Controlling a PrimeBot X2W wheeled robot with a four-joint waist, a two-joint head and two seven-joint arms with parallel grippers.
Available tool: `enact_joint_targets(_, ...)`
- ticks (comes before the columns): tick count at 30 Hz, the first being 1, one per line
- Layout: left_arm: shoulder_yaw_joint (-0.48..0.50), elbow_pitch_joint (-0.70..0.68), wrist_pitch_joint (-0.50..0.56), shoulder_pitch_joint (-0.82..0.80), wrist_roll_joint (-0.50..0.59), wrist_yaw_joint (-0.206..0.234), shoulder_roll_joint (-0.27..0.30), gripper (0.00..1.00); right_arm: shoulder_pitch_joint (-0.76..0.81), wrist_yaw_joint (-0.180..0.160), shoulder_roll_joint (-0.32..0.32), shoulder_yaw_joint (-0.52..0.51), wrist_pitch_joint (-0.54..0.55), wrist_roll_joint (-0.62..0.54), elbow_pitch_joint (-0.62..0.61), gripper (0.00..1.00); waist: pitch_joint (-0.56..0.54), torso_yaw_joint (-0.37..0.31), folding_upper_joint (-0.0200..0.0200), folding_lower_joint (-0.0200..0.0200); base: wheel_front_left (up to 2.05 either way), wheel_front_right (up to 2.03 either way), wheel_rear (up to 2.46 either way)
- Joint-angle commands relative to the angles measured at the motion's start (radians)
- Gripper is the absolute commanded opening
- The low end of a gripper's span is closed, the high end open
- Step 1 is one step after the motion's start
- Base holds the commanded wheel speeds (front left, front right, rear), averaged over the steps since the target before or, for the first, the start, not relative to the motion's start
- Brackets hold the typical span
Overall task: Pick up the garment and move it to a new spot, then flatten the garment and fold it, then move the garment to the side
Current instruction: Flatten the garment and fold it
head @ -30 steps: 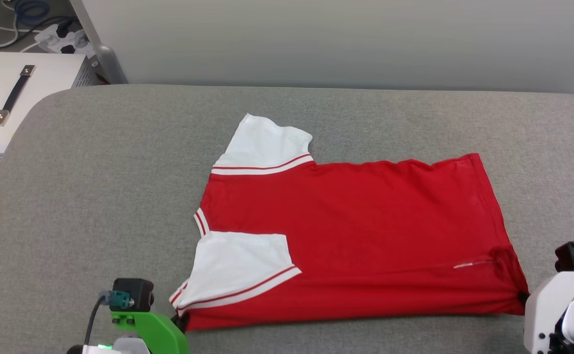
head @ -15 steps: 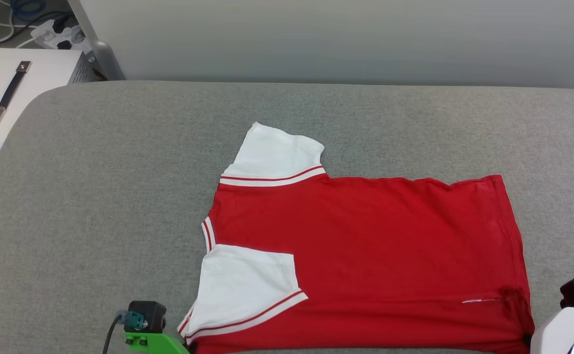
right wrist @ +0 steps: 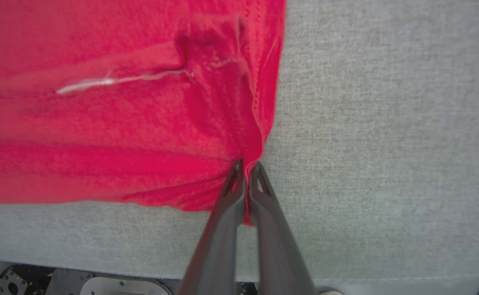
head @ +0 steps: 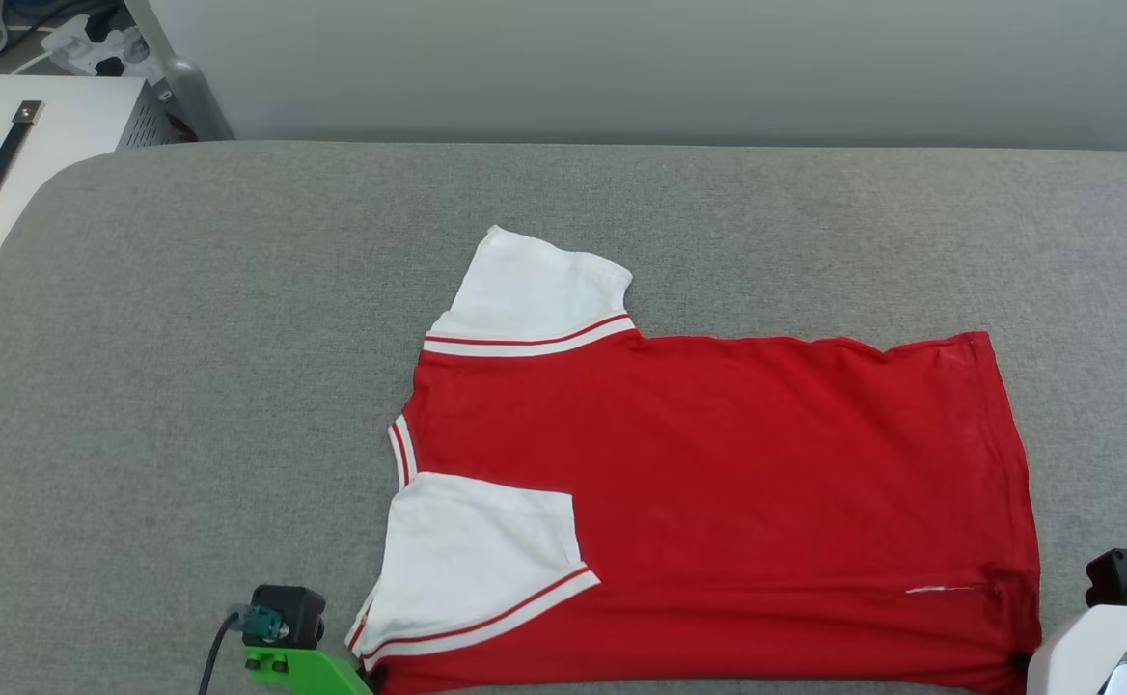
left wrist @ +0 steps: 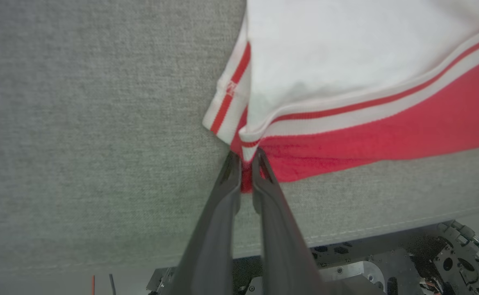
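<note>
Both of your dark-fingered grippers are closed on the near edge of the red jersey-style T-shirt [head: 718, 502] with white short sleeves and red-white striped trim. Your left gripper [left wrist: 245, 157] pinches the red cloth at the corner beside the folded-in white sleeve [left wrist: 325, 61], and your right gripper [right wrist: 245, 166] pinches the bunched hem corner. You have the shirt lying flat on the grey fabric-covered table [head: 187, 386], collar end to your left, its other sleeve [head: 535, 285] spread out at the far edge.

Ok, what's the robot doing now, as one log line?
left end effector: shut on red jersey T-shirt, sleeve-side corner | right end effector: shut on hem corner | T-shirt: spread on grey pad
</note>
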Motion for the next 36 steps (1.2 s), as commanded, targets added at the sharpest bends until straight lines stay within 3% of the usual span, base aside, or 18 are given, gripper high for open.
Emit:
enact_joint_targets(1,0.002,0.020,-0.010,-0.020,0.000,0.001,-0.011,0.35,-0.013,-0.002,0.001,0.007,-0.006,-0.007,0.020,0.00,-0.005,-0.001,0.0000,0.0000,0.00,0.00,0.00)
enact_joint_targets(2,0.003,0.025,-0.015,-0.020,0.004,0.002,-0.009,0.96,-0.015,-0.002,0.000,0.008,-0.013,-0.009,0.023,0.00,-0.009,-0.001,0.0000,0.0000,0.00,0.00,0.00)
enact_joint_targets(3,0.002,0.029,-0.017,-0.019,0.005,0.003,-0.008,1.00,-0.017,-0.002,-0.002,0.009,-0.022,-0.011,0.025,0.64,-0.014,-0.002,0.0000,0.0000,0.00,0.00,0.00)
enact_joint_targets(4,0.003,0.032,-0.021,-0.018,0.006,0.003,-0.007,1.00,-0.018,-0.002,-0.001,0.006,-0.032,-0.013,0.028,1.00,-0.020,-0.003,0.0000,0.0000,0.00,0.00,0.00)
enact_joint_targets(10,0.033,0.006,-0.102,-0.022,0.030,0.011,0.004,1.00,-0.033,-0.002,-0.018,0.035,-0.127,0.031,-0.005,1.00,-0.075,-0.005,0.0000,0.0000,0.00,0.00,0.00)
enact_joint_targets(20,0.114,-0.071,-0.431,-0.096,0.180,-0.007,-0.015,1.00,-0.072,-0.002,-0.050,0.094,-0.417,0.076,-0.120,1.00,-0.098,-0.012,0.0000,0.0000,0.00,0.00,0.00)
enact_joint_targets(25,0.189,-0.110,-0.467,-0.095,0.284,-0.003,-0.068,1.00,-0.092,-0.002,-0.033,0.113,-0.621,0.054,-0.142,1.00,-0.088,-0.016,0.0000,0.0000,0.00,0.00,0.00)
enact_joint_targets(29,0.286,-0.150,-0.468,-0.057,0.384,-0.026,-0.134,1.00,-0.087,-0.002,-0.013,0.138,-0.739,0.027,-0.138,1.00,-0.076,-0.019,0.0000,0.0000,0.00,0.00,0.00)
enact_joint_targets(36,0.431,-0.170,-0.468,0.026,0.523,-0.138,-0.254,1.00,-0.093,-0.002,0.018,0.160,-0.849,0.007,-0.103,1.00,-0.054,-0.031,0.0000,0.0000,0.00,0.00,0.00)
